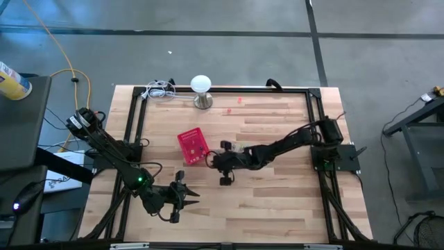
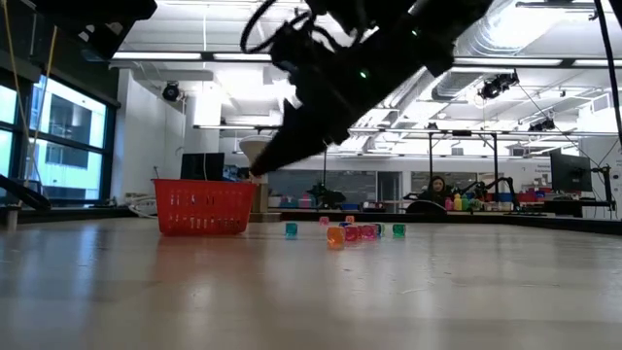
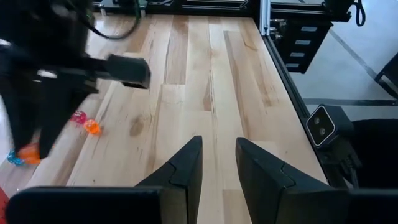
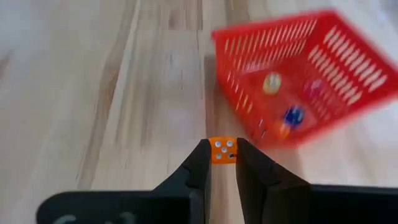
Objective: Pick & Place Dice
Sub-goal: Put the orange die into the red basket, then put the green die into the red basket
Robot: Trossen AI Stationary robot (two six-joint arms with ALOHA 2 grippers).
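Right gripper (image 4: 221,163) is clamped on an orange die (image 4: 222,150), lifted off the pale wood-plank table (image 1: 277,201); red mesh basket (image 4: 305,78) is seen just ahead of it, a few dice inside. More dice (image 2: 355,232) are scattered on the planks beside the basket. Left gripper (image 3: 217,163), fingers parted and holding nothing, is parked near the front edge. Open workshop with ceiling lights and a seated person (image 2: 434,189) is seen behind

Red basket (image 4: 305,74) in the right wrist view: blurred, its right corner cut off by the frame's right edge; the dice inside (image 4: 292,116) show only as smeared colour spots. High view, centre: dice on the desk (image 1: 277,201) too small to tell apart. Left wrist view, left edge: a blue die (image 3: 13,158) partly cut off.
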